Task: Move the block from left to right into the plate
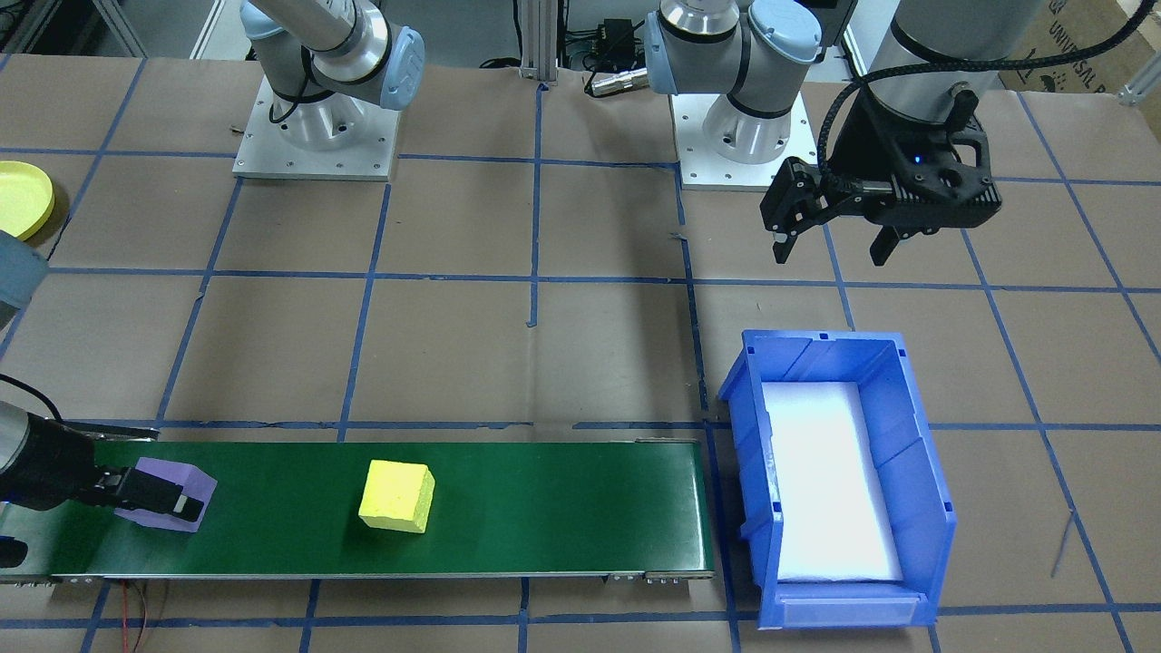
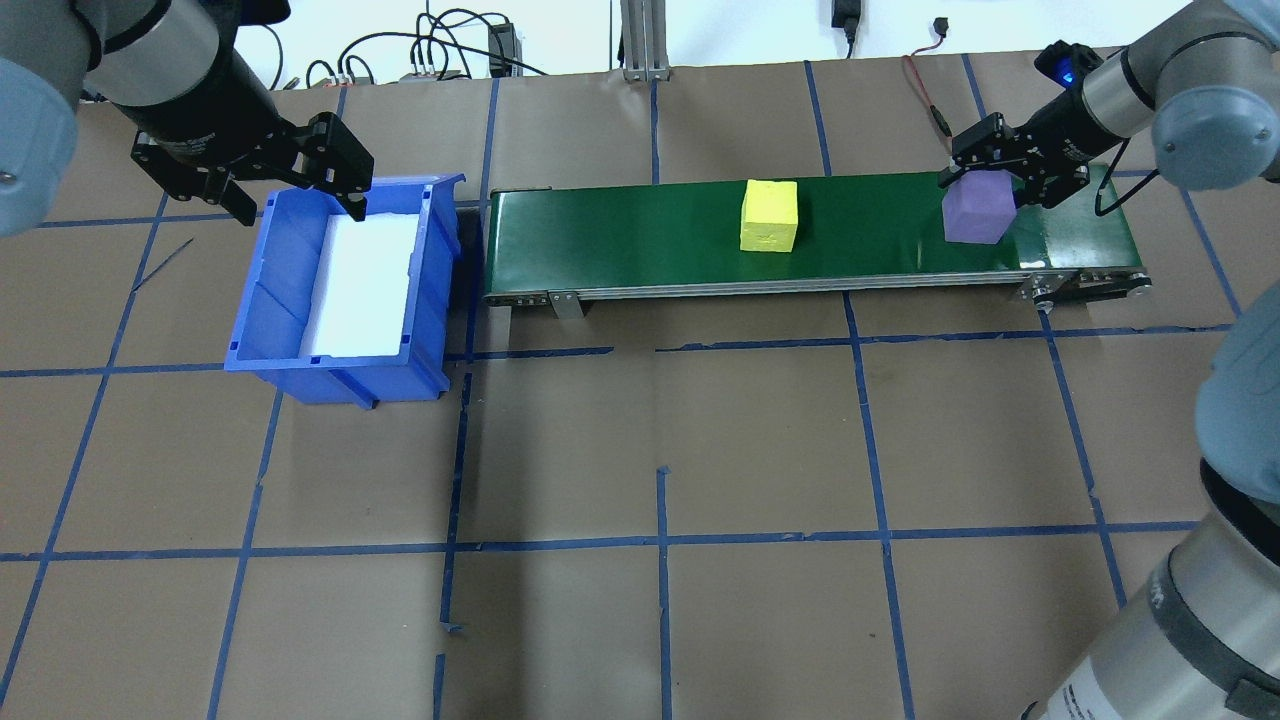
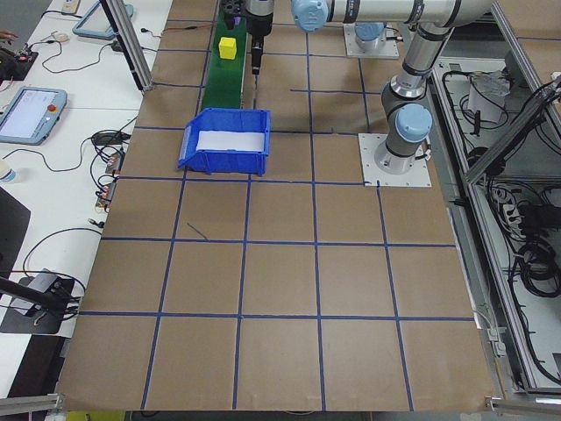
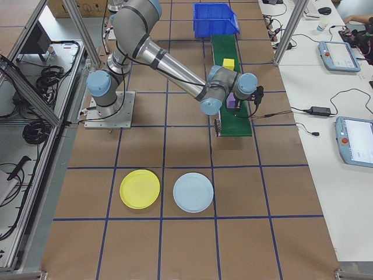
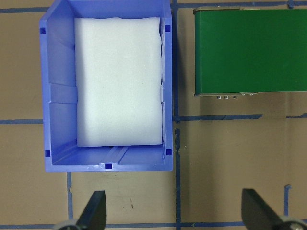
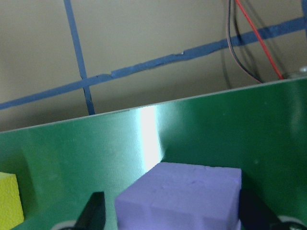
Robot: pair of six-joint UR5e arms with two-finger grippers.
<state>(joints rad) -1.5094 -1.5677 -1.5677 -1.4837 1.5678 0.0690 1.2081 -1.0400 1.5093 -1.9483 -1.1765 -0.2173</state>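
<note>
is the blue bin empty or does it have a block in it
No block in it. The blue bin holds only a white foam pad; the yellow block and purple block are on the green belt.
</note>
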